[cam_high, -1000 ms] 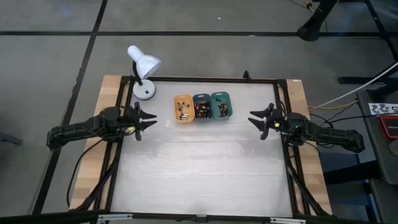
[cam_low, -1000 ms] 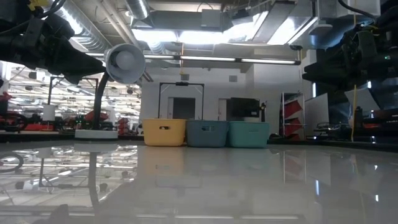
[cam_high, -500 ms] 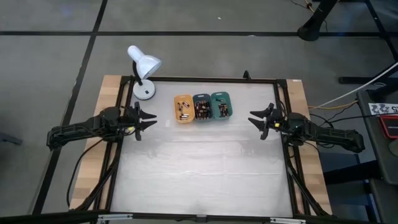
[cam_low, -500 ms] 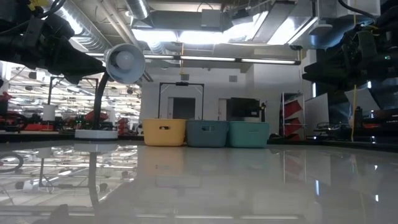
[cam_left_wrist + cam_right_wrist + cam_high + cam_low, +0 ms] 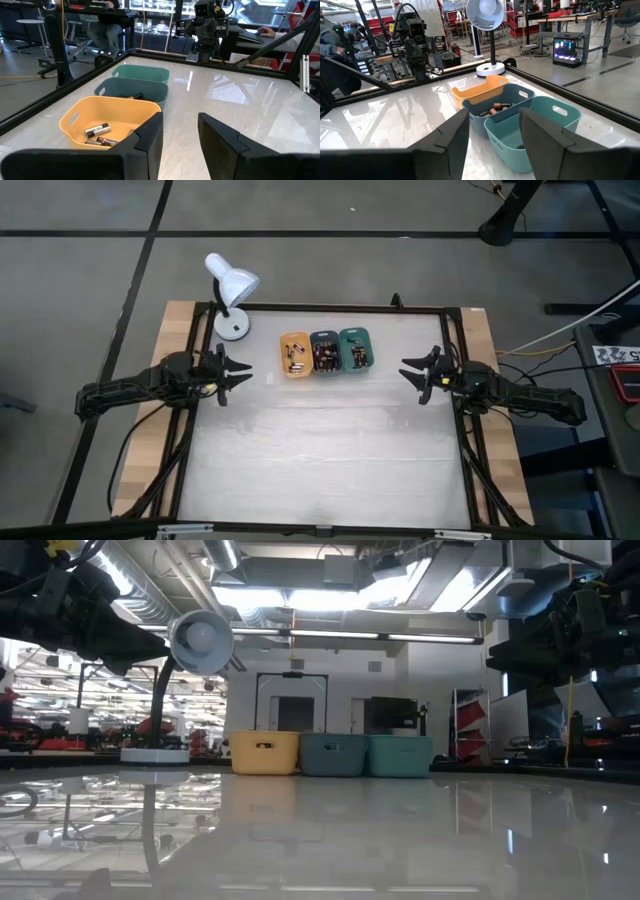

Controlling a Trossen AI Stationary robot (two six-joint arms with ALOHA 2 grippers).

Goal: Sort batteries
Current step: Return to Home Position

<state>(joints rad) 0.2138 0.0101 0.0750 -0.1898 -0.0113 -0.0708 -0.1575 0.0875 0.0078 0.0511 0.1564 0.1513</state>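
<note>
Batteries [image 5: 325, 356] have not moved

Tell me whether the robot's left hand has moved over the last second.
No. In the high view the left hand sits open at the same spot, with the same gap to the orange rounded plastic tray.

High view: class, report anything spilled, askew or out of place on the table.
Nothing stands out. The orange tray, dark teal tray and green tray sit in a straight row, with the batteries inside and none loose on the table. The left gripper and right gripper hang open at the sides.
</note>
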